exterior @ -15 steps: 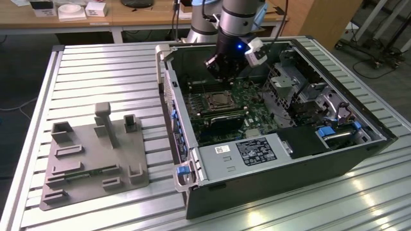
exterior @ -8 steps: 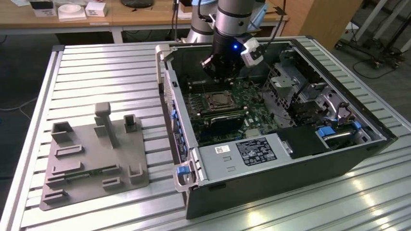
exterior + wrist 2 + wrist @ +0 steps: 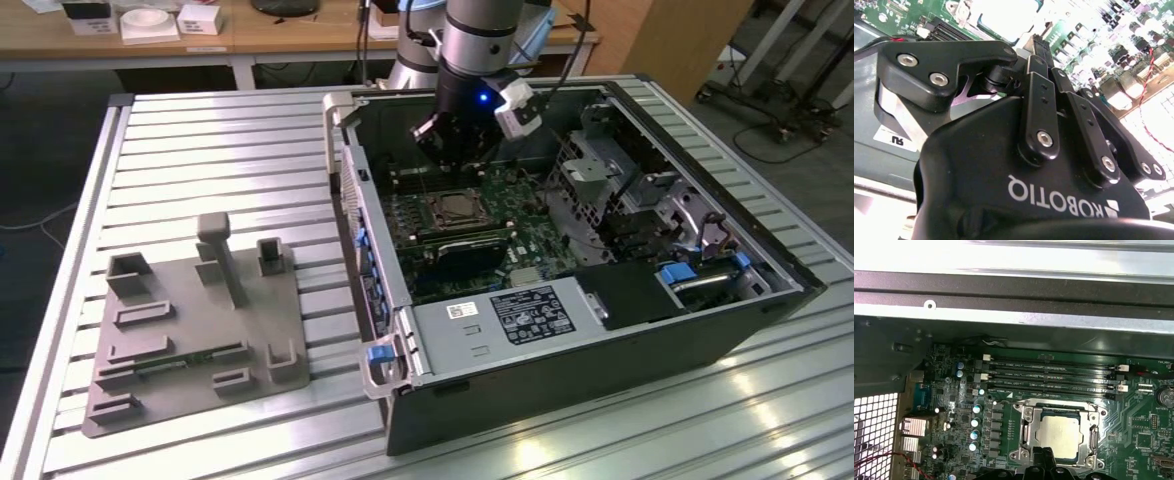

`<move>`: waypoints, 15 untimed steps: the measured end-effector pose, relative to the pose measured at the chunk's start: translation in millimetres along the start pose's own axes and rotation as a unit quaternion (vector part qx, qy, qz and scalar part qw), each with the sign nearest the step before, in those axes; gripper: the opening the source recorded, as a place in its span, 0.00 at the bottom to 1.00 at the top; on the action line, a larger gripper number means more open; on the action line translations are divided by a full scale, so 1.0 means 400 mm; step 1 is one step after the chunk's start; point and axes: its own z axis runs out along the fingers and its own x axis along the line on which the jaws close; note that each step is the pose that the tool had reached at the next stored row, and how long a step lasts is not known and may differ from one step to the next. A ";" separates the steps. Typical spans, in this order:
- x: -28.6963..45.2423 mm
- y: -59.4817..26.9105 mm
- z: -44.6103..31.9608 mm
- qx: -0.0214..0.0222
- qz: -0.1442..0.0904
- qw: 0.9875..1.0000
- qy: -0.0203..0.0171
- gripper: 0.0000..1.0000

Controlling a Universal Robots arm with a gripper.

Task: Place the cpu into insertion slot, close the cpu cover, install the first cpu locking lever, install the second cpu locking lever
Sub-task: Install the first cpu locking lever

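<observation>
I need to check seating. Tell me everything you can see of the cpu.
The small flat square chip with a pale silvery metal top lies level in the square silver-rimmed socket on the green circuit board; the thin silvery metal frame plate borders it. The black pincer overlaps its edge; contact cannot be told.

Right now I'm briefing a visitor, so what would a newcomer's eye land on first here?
The open computer case on the slatted table, with the gripper lowered inside it. In the first wrist view, the pale cpu lies in the insertion slot. A grey moulded fixture sits at the exterior view's left.
</observation>
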 end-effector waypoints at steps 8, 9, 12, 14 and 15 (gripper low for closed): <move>0.001 0.000 0.000 0.000 0.000 1.000 0.000 0.11; 0.001 0.000 0.000 0.000 0.000 1.000 0.000 0.11; 0.001 0.000 0.000 0.000 0.000 1.000 0.000 0.11; 0.009 0.000 0.000 0.000 0.000 1.000 0.000 0.11; 0.017 0.001 0.000 0.000 0.000 1.000 0.000 0.11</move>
